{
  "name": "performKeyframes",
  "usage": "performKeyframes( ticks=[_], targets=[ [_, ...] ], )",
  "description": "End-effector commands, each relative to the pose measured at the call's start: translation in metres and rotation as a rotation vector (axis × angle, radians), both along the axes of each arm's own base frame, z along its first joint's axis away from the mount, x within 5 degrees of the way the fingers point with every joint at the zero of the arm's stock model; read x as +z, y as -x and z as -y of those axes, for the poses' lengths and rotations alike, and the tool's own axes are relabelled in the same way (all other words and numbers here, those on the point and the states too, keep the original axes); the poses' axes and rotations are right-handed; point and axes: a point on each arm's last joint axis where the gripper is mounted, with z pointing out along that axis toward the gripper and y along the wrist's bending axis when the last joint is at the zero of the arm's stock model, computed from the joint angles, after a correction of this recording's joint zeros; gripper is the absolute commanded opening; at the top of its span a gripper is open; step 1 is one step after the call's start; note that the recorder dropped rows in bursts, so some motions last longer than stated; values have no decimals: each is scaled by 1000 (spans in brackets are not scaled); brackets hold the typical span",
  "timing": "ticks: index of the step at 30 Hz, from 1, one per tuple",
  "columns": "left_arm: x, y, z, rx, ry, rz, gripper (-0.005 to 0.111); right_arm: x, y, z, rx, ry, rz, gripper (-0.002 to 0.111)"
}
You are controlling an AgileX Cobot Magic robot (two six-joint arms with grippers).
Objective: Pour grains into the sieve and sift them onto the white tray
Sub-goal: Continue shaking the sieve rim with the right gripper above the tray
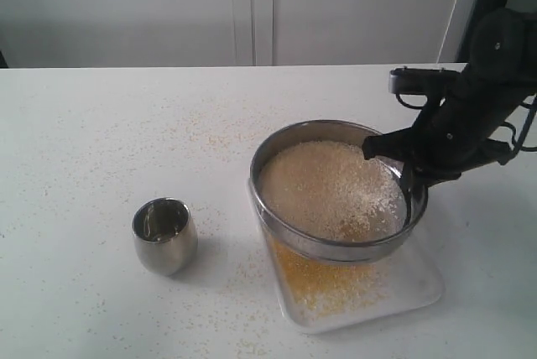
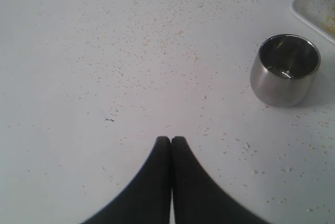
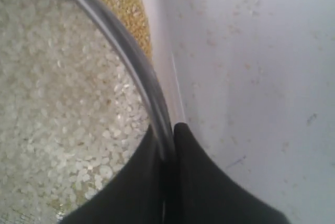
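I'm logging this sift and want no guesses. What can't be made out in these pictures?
white tray: exterior view, mostly hidden under the sieve; left wrist view, cut off by the frame edge.
yellow meal on the tray: its spread is hidden by the sieve.
left pincer: outside the exterior view.
sieve, right wrist view: only a rim arc shows; edges cut the rest.
steel cup: outside the right wrist view.

Right gripper (image 1: 409,194) holds sieve (image 1: 336,247) over white tray (image 1: 419,282).

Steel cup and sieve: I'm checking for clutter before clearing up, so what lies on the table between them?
Only scattered crumbs on the white table separate the cup from the sieve, as the exterior view shows.
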Motion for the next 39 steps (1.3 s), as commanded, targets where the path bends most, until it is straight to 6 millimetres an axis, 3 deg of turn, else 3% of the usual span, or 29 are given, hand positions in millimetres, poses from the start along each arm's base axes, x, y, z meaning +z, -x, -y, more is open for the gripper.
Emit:
performKeyframes(
  ticks=[1, 5, 10, 12, 15, 20, 25, 30, 34, 35, 39],
  targets=[
    [-1, 1, 1, -11, 9, -6, 0, 10, 21, 0, 15, -14, -174, 0],
    [-1, 1, 1, -11, 9, -6, 0, 7, -4, -3, -52, -71, 101, 0],
    [-1, 1, 1, -11, 9, -6, 0, 5, 23, 0, 7, -24, -180, 0],
    [-1, 1, 1, -11, 9, -6, 0, 1, 19, -2, -24, -55, -99, 0],
    [-1, 1, 1, -11, 9, -6, 0, -3, -5, -4, -86, -97, 113, 0],
    [-1, 1, 1, -11, 9, -6, 0, 2, 20, -1, -6, -34, -143, 0],
    [-1, 1, 1, -11, 9, -6, 0, 3, -6, -3, -64, -74, 141, 0],
    [-1, 1, 1, -11, 9, -6, 0, 3, 24, 4, 26, 25, -151, 0],
    [-1, 1, 1, -11, 9, -6, 0, 0, -8, 1, -38, -28, 181, 0],
    [-1, 1, 1, -11, 9, -6, 0, 0, -9, 1, -38, -28, 184, 0],
    [-1, 1, 1, -11, 9, -6, 0, 1, 23, 5, 24, 33, -141, 0]
  ],
)
